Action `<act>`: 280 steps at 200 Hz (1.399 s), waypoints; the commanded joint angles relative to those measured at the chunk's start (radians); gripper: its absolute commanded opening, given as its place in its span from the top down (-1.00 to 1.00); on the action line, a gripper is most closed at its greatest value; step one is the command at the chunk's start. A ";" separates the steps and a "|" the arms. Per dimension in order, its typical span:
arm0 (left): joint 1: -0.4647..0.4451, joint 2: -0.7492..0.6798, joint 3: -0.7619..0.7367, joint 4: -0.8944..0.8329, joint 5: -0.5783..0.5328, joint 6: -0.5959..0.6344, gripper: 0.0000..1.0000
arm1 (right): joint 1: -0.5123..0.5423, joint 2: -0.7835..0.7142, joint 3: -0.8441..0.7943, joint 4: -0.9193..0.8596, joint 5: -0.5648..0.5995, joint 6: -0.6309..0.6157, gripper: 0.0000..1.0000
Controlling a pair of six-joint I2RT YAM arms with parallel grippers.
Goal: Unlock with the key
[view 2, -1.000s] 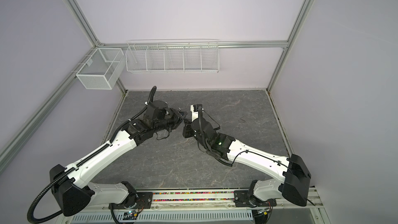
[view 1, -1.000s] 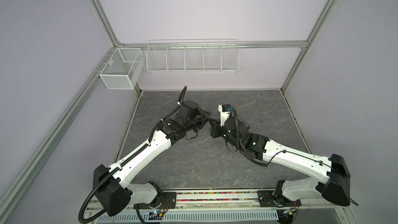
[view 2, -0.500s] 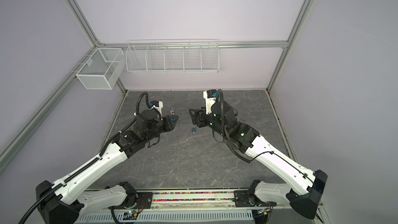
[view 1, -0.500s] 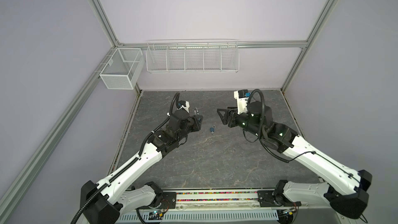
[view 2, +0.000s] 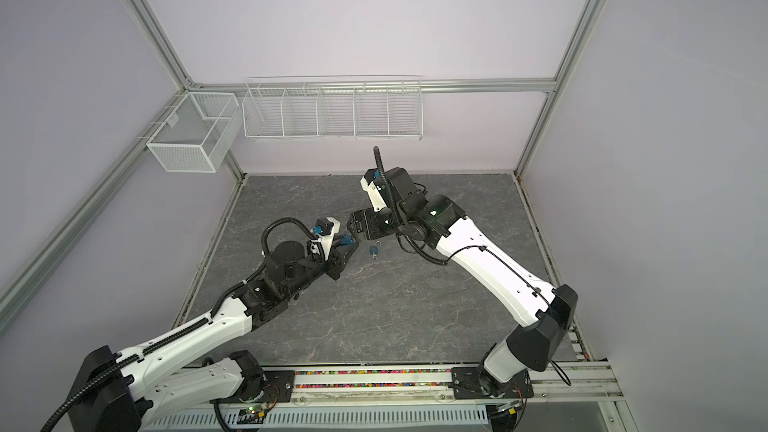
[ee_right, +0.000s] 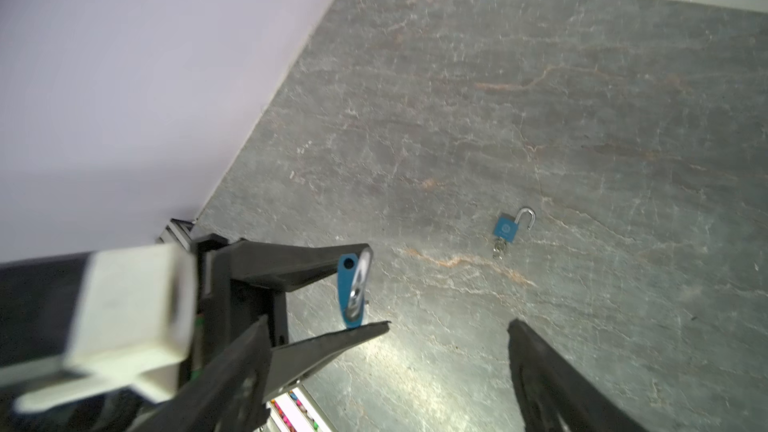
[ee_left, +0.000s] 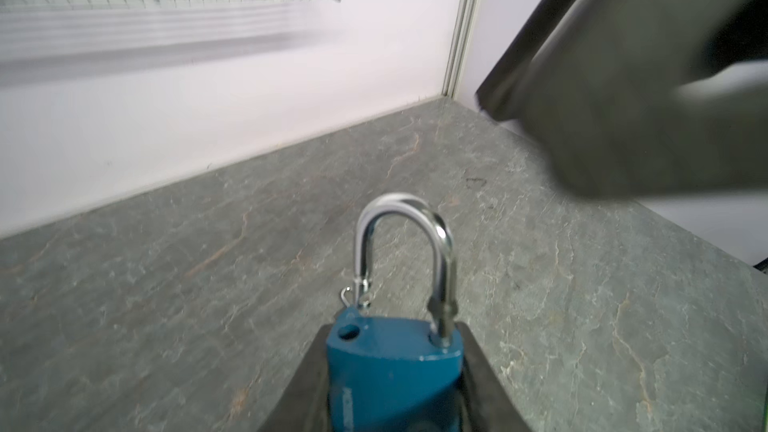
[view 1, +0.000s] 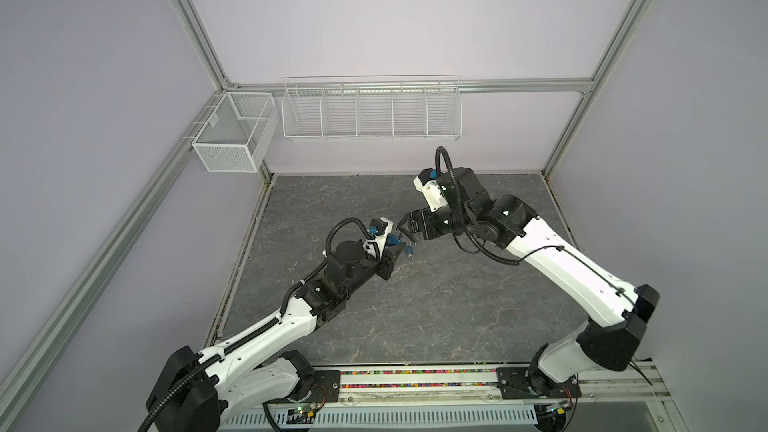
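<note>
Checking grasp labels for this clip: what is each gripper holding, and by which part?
The left gripper clamps the blue padlock by its body, between its fingers. The right gripper is open and holds nothing.

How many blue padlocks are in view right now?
2. The held padlock is clamped in the left claw, shackle open; the loose padlock lies on the table, shackle open. The arms might hide others.
</note>
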 commanded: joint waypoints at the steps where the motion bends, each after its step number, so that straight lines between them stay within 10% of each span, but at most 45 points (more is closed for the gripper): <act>1: -0.004 0.004 -0.003 0.128 0.035 0.074 1.00 | -0.019 0.063 0.089 -0.092 -0.006 -0.058 -0.82; 82: -0.005 -0.001 0.003 0.096 0.013 0.105 1.00 | -0.031 0.251 0.325 -0.346 0.182 -0.163 -0.86; 178: -0.004 0.015 0.007 0.128 0.026 0.138 1.00 | -0.086 0.256 0.377 -0.419 0.086 -0.257 -0.88; 280: -0.003 0.036 -0.008 0.134 -0.080 0.058 1.00 | -0.173 0.013 0.051 -0.204 -0.105 -0.232 -0.91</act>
